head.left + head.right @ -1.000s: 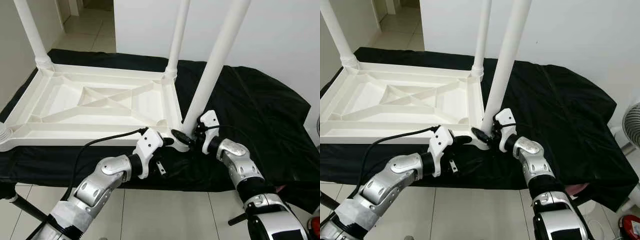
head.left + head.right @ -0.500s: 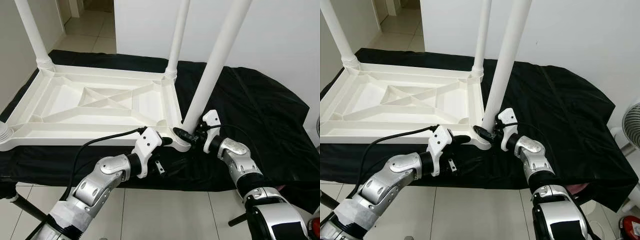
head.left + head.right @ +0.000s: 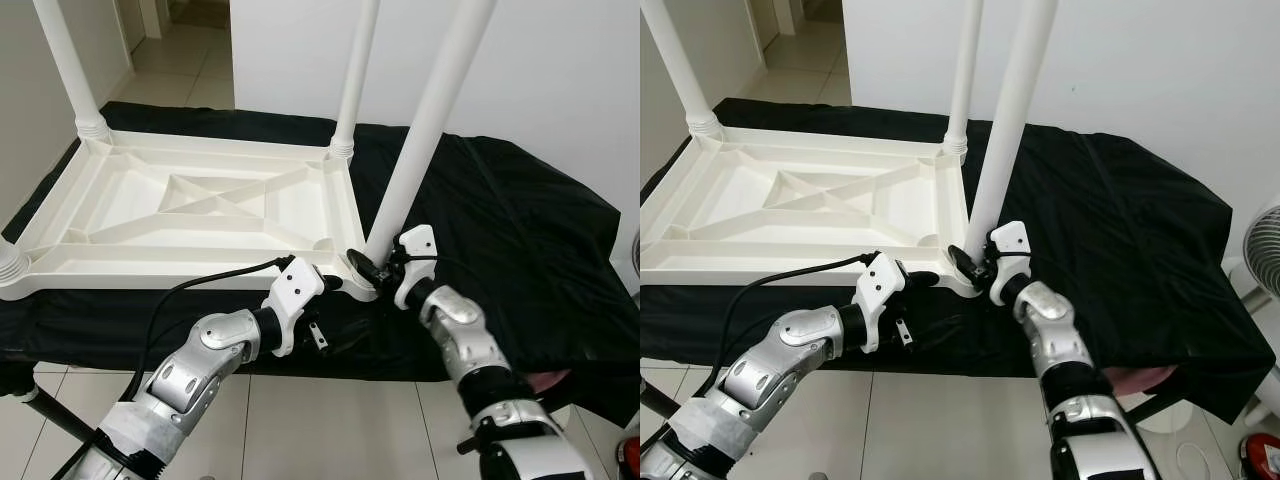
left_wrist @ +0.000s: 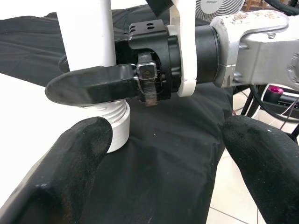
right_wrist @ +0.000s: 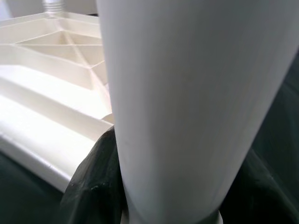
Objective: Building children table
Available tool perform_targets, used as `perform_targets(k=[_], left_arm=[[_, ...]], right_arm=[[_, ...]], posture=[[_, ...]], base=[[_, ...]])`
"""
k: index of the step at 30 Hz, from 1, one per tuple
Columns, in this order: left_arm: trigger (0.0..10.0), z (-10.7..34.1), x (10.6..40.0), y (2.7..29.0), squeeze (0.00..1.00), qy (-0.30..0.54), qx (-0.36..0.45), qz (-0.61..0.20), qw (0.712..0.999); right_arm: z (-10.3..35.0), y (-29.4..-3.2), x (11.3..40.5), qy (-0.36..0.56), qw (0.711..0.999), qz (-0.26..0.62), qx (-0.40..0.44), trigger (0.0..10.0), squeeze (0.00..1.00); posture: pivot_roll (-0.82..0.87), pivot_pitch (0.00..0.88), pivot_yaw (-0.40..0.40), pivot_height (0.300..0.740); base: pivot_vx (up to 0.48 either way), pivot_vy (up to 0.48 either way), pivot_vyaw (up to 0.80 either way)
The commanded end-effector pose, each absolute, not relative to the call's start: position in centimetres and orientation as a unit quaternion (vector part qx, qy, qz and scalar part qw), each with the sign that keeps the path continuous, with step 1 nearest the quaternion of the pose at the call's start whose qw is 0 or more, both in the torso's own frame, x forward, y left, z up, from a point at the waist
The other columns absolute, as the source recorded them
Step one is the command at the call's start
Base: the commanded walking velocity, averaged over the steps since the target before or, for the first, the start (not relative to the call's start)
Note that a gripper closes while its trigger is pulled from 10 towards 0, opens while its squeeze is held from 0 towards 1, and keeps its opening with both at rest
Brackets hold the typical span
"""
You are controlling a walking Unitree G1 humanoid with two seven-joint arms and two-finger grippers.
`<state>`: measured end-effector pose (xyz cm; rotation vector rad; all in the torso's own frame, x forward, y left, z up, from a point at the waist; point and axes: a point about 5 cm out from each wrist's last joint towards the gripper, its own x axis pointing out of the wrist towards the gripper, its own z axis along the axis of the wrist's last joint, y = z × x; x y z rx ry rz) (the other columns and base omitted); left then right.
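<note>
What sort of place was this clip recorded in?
Probably a room in a home: pale tiled floor, plain white wall, and a fan at the side. An upturned white plastic table lies on a black cloth.

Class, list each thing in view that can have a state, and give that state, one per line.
Table top: upside down on black cloth.
Near-right leg: upright in its corner socket, gripped low.
Right gripper: shut on that leg.
Left gripper: open, at the corner.
Far legs: upright, fitted.

Right tool (image 3: 372,268) shifted inward; leg (image 3: 420,140) still upright.
</note>
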<state>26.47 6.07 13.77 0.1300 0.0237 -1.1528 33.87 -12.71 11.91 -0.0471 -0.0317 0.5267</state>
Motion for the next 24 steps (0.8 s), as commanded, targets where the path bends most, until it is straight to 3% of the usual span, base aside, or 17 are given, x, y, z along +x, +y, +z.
perform_targets(k=[1, 8, 13, 24], left_arm=[[10.0, 13.5, 26.5, 6.3, 0.0, 0.019, 0.068, -0.553, 0.83], [10.0, 13.4, 26.5, 6.3, 0.0, 0.021, 0.069, -0.553, 0.83], [10.0, 13.4, 26.5, 6.0, 0.0, 0.02, 0.068, -0.557, 0.827], [10.0, 13.2, 26.2, 5.8, 0.0, 0.02, 0.067, -0.561, 0.825]], right_arm=[[10.9, -13.4, 33.7, 0.017, 0.97, 0.238, -0.044, 10.0, 0.0], [11.1, -12.6, 32.8, 0.013, 0.987, 0.158, -0.009, 10.0, 0.0], [10.6, -12.2, 31.2, 0.037, 0.999, 0.001, 0.0, 10.0, 0.0], [10.9, -11.4, 30.7, 0.048, 0.999, 0.002, 0.011, 10.0, 0.01]], posture=[[-0.03, 0.0, -0.074, 0.74], [-0.04, 0.0, -0.07, 0.74], [-0.04, 0.0, -0.077, 0.74], [-0.04, 0.0, -0.083, 0.74]], base=[[0.0, 0.0, 0.0], [0.0, 0.0, 0.0], [0.0, 0.0, 0.0], [0.0, 0.0, 0.0]])
